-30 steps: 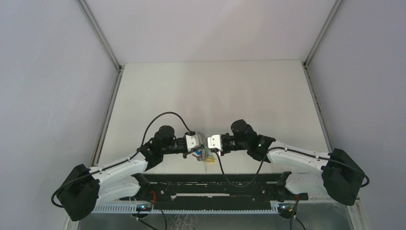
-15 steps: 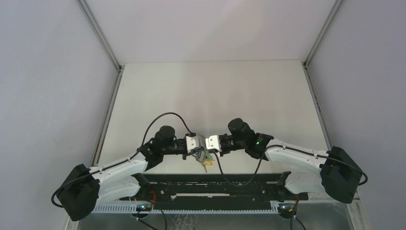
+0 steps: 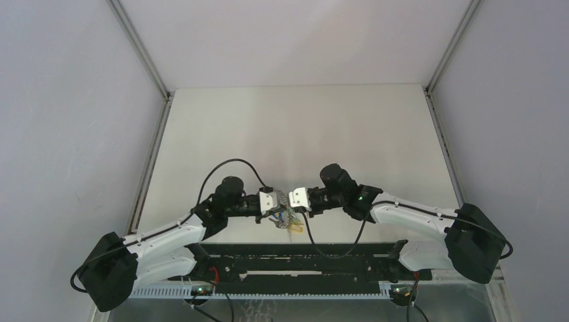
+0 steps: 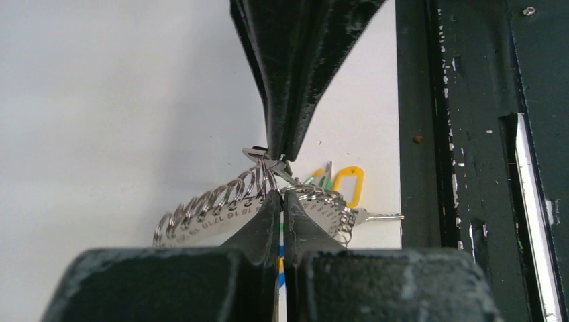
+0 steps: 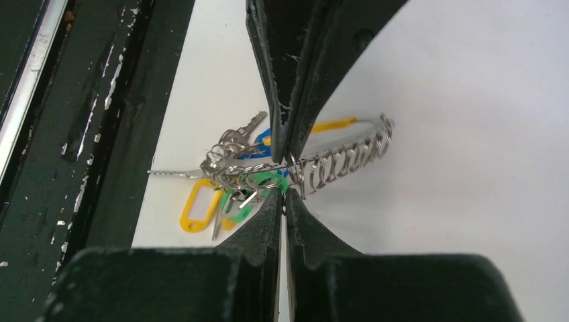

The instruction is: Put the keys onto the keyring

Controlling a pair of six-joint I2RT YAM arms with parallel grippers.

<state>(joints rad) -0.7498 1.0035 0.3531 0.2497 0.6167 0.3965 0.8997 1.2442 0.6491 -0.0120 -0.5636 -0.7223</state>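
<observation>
- Now the right arm has barely moved since a second ago, and the two gripper heads still stand close together over the near part of the table [image 3: 302, 127].
- The left gripper [image 4: 281, 198] has slid a touch left. Its jaws have stayed clenched, pinched on the keyring [image 5: 339, 161].
- The right gripper [image 5: 282, 196] has also stayed clenched. Its tips meet the left's at the ring wire, but what exactly they pinch cannot be told.
- The keyring hangs between the two grippers, off the table, its row of small silvery loops running out to one side.
- The bunch of blue and green tags dangles below, and the yellow tag [image 3: 294, 229] has drifted slightly right.
- The loose key cannot be picked out for certain among the bunch.
- The table is plain white and matt, with a black rail [image 3: 295, 258] along its near edge.
- Pale grey walls [image 3: 67, 134] close in both sides and the back, with metal corner posts [image 3: 137, 47].
</observation>
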